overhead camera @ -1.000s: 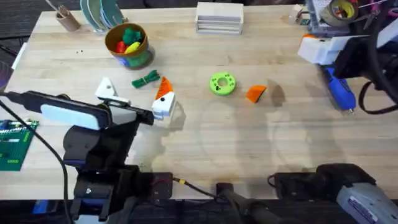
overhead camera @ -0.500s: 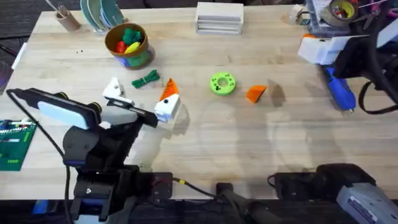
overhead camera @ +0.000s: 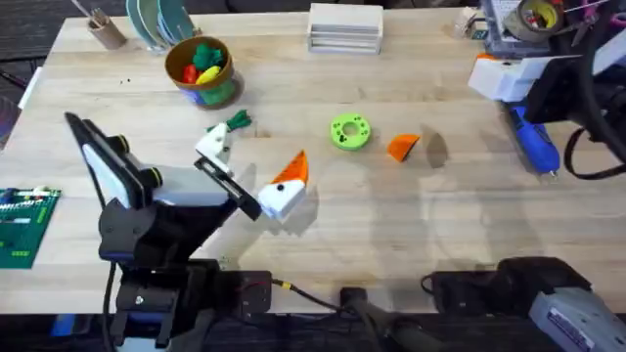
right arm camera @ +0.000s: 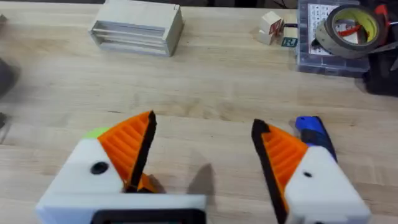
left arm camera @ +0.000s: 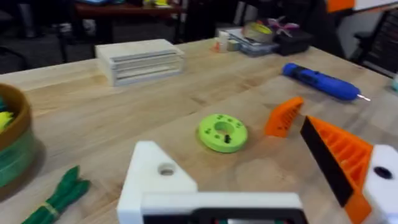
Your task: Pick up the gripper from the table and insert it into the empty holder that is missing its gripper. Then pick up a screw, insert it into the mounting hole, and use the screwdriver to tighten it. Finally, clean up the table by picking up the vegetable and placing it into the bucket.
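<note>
Loose orange gripper (overhead camera: 402, 147) lies centre-right of frame, beside green disc (overhead camera: 349, 131). Judged light, rigid, slick plastic; best pinched across its flat faces. Left gripper (overhead camera: 252, 176) spread apart, nothing held. Right gripper (right arm camera: 205, 163) likewise apart, empty.

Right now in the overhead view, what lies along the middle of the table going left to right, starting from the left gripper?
left gripper → green disc → loose orange gripper → blue screwdriver.
</note>
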`<state>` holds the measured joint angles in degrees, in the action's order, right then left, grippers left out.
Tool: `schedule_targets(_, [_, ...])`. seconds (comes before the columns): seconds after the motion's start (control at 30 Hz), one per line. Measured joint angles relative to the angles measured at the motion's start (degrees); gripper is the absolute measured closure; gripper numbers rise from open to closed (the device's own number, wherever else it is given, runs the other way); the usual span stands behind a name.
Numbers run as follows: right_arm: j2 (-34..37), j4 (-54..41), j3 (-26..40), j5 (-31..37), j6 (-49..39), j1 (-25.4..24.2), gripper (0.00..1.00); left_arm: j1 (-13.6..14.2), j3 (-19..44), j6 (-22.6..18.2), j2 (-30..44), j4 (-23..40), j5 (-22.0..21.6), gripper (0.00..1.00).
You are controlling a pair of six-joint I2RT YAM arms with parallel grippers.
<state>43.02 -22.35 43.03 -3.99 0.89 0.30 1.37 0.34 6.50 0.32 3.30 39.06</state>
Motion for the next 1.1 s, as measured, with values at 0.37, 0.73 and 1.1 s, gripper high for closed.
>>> schedule_targets(0.37, [0.00, 0.00, 0.00, 0.00, 0.00, 0.00, 0.010, 0.00, 0.02, 0.02, -0.02, 1.29, 13.48, 0.007])
schedule_targets(0.73, [-0.02, 0.00, 0.00, 0.00, 0.00, 0.00, 0.010, 0.00, 0.02, 0.02, 0.00, 1.92, 18.61, 0.008])
schedule_targets(1.1, [0.01, -3.34, 0.00, -0.90, 4.60, 0.00, 0.010, 0.00, 0.02, 0.02, -0.01, 1.92, 18.59, 0.008])
